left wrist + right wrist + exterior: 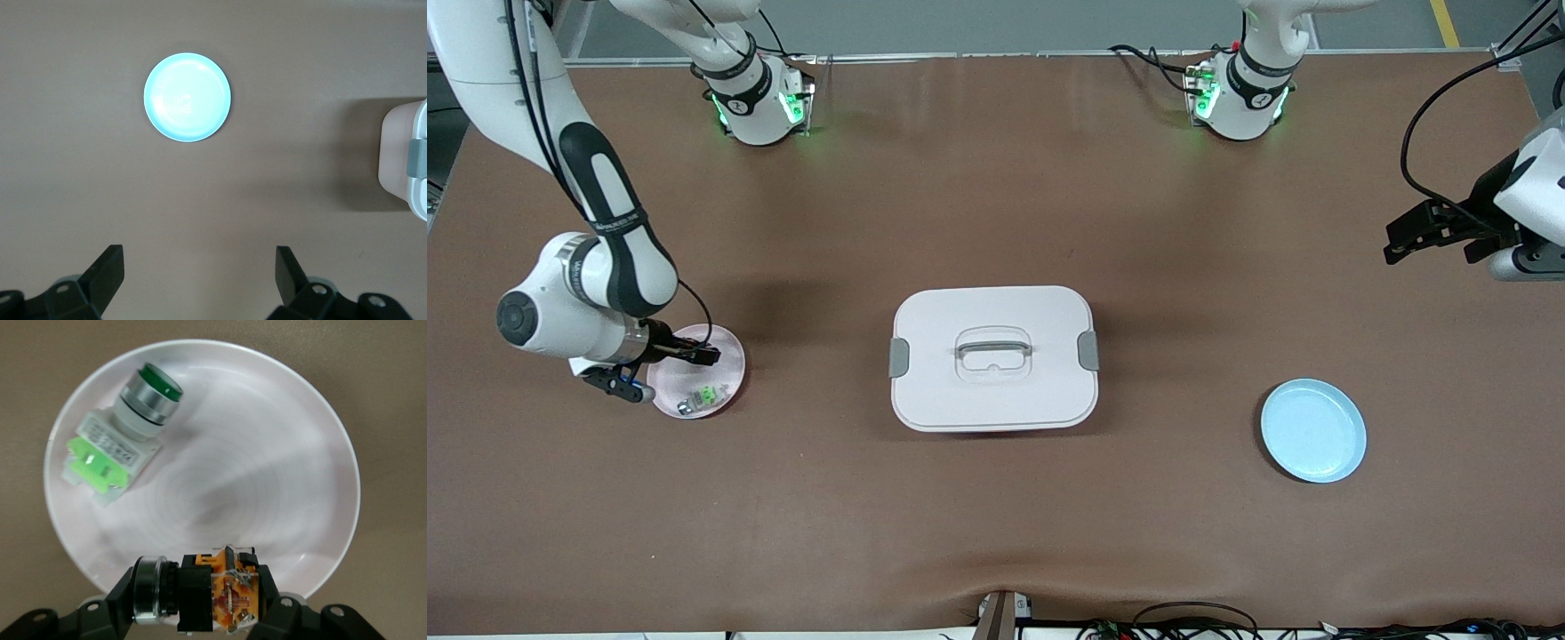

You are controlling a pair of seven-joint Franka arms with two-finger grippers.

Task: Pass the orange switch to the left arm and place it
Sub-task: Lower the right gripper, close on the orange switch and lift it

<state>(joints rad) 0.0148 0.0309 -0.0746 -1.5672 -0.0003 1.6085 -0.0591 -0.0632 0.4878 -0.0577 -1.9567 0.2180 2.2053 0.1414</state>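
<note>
My right gripper [660, 368] is over a pink plate [727, 343] toward the right arm's end of the table. In the right wrist view this gripper [200, 595] is shut on the orange switch [215, 592], which has a black body, a silver ring and an orange end. It holds the switch on its side over the plate's rim [320, 433]. My left gripper [1412, 236] is open and empty, up over the table's edge at the left arm's end; its black fingers [107, 270] show wide apart. The white box [960, 400] stands in the table's middle.
A green-and-silver switch [701, 400] lies on the pink plate, also in the right wrist view [120, 433]. A light blue plate [1313, 430] sits empty toward the left arm's end, also seen in the left wrist view [187, 97] with the box's corner [400, 147].
</note>
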